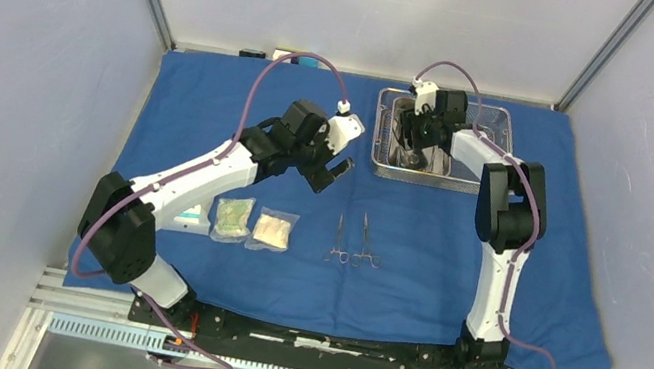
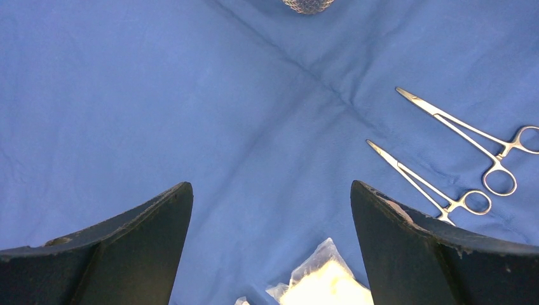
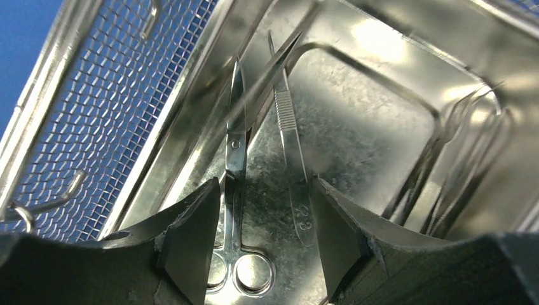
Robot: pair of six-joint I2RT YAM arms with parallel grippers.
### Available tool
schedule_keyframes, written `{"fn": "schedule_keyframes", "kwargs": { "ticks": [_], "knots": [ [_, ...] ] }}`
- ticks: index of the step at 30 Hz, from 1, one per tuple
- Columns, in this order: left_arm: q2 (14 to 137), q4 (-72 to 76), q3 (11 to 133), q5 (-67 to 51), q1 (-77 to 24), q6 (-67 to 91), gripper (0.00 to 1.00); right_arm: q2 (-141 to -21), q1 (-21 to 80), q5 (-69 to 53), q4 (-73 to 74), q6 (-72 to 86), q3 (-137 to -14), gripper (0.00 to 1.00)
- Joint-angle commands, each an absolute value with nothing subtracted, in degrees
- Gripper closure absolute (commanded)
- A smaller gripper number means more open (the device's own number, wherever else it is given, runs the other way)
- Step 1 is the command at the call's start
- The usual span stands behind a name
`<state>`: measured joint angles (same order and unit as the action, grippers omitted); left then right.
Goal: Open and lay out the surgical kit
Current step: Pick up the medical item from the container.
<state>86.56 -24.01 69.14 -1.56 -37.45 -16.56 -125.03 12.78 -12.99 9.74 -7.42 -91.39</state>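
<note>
Because the scissors [image 3: 236, 152] lie pointing to 12 o'clock inside the half-open right gripper [image 3: 266, 184] (it holds nothing), that arm, the nearer one, probably only needs to pinch shut.

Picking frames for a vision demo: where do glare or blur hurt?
Right wrist: harsh glare and reflections on the pan, scissors sharp. Left wrist: even light, cloth and clamps crisp, fingers dark. Top view: flat, even light.

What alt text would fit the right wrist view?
The open right claw reaches into a steel pan, straddling scissors and a slim ridged tool. The mesh tray wall shows at left.
</note>
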Motion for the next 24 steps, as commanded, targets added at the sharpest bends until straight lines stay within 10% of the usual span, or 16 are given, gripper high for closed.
{"fn": "schedule_keyframes", "kwargs": {
  "ticks": [1,24],
  "knots": [
    [85.1,-23.3,69.7,-1.8,-37.2,-15.9,0.00,-125.8,13.5,-15.4,8.9,-7.7,-93.6,0.39],
    [85.7,-23.5,69.5,-3.2,-37.2,-15.4,0.00,-128.7,14.0,-10.5,2.0,-1.3,-97.7,0.45]
  ]
}}
